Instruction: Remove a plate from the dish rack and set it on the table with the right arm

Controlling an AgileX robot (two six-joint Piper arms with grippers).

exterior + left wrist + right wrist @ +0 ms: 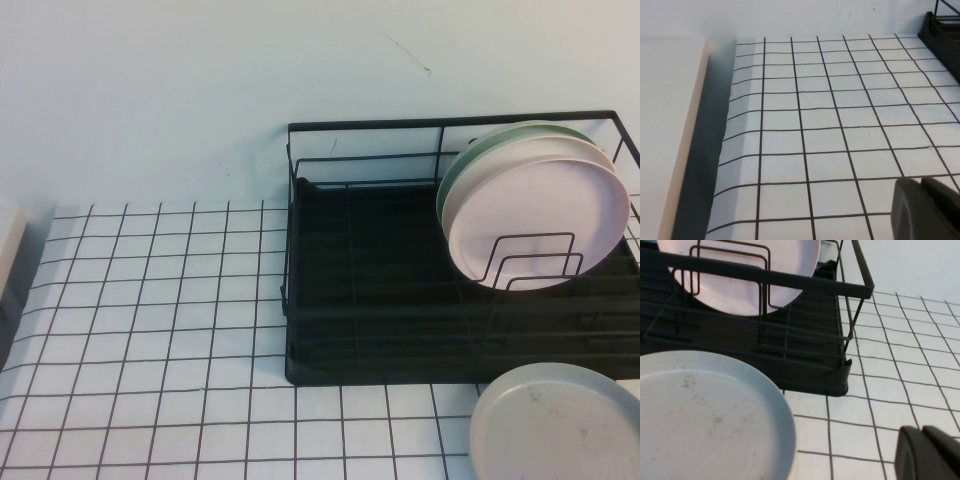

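The plate [705, 415] lies flat on the table [900, 390] just in front of the dish rack [805, 370], apart from the right gripper [929, 455]. That gripper hovers beside it over bare tiles, fingers pressed together and empty. The left gripper [926, 209], also closed, hangs over the table's far left side

Grey-blue speckled plate [558, 424] lies flat on gridded table [150, 330]; black dish rack [380, 300] just behind.

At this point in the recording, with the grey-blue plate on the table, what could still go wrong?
The plate lies on the table near its front edge, close to the dish rack; a nudge could push it off. The right gripper sits low beside it and might clip its rim. The left gripper sits low over the table, far from everything.
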